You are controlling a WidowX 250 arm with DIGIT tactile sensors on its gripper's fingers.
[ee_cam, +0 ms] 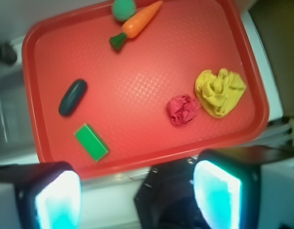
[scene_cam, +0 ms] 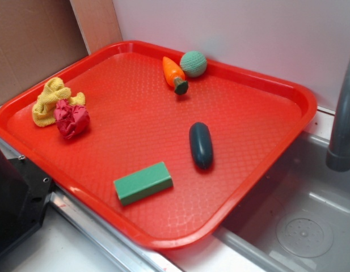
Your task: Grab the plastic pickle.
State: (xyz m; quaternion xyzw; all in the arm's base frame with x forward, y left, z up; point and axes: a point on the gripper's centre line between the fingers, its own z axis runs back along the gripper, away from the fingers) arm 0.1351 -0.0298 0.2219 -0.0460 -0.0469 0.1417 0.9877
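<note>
1. The claw (ee_cam: 137, 195) hangs high over the tray's near edge, jaws spread wide and empty (both fingertip pads (ee_cam: 58, 200) glow at the bottom of the wrist view).
2. The plastic pickle (ee_cam: 73, 97) lies flat on the red tray (ee_cam: 147, 157), ahead of the claw and toward its left finger in the wrist view, well apart from it.
3. A green block (ee_cam: 91, 142) sits just nearer the claw than the pickle, not touching it.
4. Farther ahead lie a toy carrot (ee_cam: 137, 25) and a teal ball (ee_cam: 123, 8), touching.
5. Toward the right finger: a crumpled red cloth (ee_cam: 183, 109) against a yellow cloth (ee_cam: 219, 92).
</note>
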